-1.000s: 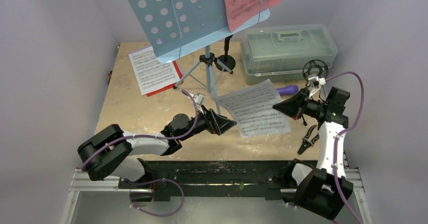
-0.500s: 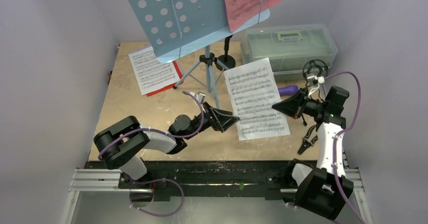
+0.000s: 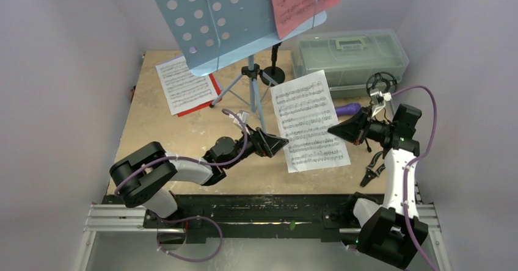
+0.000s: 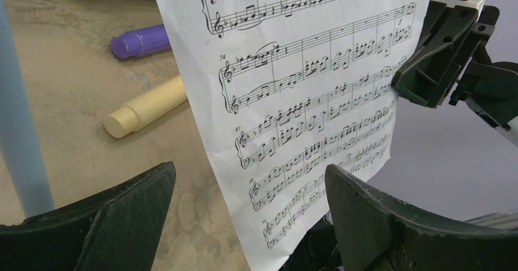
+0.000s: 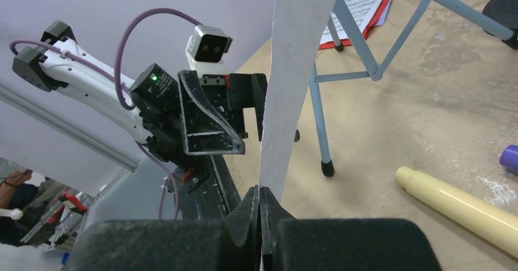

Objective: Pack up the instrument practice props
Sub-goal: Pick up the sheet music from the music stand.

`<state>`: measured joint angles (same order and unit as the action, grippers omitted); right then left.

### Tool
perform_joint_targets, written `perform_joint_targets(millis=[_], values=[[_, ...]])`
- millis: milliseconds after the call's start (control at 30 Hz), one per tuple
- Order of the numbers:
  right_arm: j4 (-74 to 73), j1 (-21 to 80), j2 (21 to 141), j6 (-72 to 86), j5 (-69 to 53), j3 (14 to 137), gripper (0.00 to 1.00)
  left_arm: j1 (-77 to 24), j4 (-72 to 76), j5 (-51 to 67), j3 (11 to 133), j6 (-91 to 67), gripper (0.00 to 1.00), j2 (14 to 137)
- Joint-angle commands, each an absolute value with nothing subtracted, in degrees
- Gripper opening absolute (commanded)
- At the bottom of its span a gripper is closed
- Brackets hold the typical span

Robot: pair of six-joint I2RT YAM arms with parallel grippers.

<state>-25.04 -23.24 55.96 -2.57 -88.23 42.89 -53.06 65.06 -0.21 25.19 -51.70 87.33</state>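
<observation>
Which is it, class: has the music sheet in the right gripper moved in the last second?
Yes. The music sheet in the right gripper has swung up; its top edge now sits higher in the top view.

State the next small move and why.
Probably ease the left gripper forward and close it on the sheet: its open jaws face the sheet's free edge, while the shut right gripper holds the sheet up by the opposite edge.

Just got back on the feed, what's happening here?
The right gripper is shut on one edge of a sheet of music, holding it off the table. The left gripper is open near the opposite edge, not gripping. The music stand is standing; the purple microphone and cream microphone lie on the table.
</observation>
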Motion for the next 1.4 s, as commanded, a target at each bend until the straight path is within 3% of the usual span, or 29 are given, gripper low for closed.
perform_joint_targets(millis=[0,700,933,1367], values=[[-28.7,-22.8,53.7,-4.8,-93.7,46.3,0.00,-53.3,71.4,2.8,27.5,-52.5,0.91,89.3],[-41.1,-20.0,50.9,-9.8,-93.7,52.6,0.00,-51.6,91.8,6.3,26.1,-59.2,0.85,94.9],[-41.0,-20.0,51.2,-10.0,-93.7,52.3,0.00,-51.5,101.8,9.5,26.7,-63.0,0.77,99.6],[-38.2,-20.0,52.1,-9.2,-92.9,50.1,0.00,-51.2,101.9,12.0,28.5,-63.3,0.73,99.0]])
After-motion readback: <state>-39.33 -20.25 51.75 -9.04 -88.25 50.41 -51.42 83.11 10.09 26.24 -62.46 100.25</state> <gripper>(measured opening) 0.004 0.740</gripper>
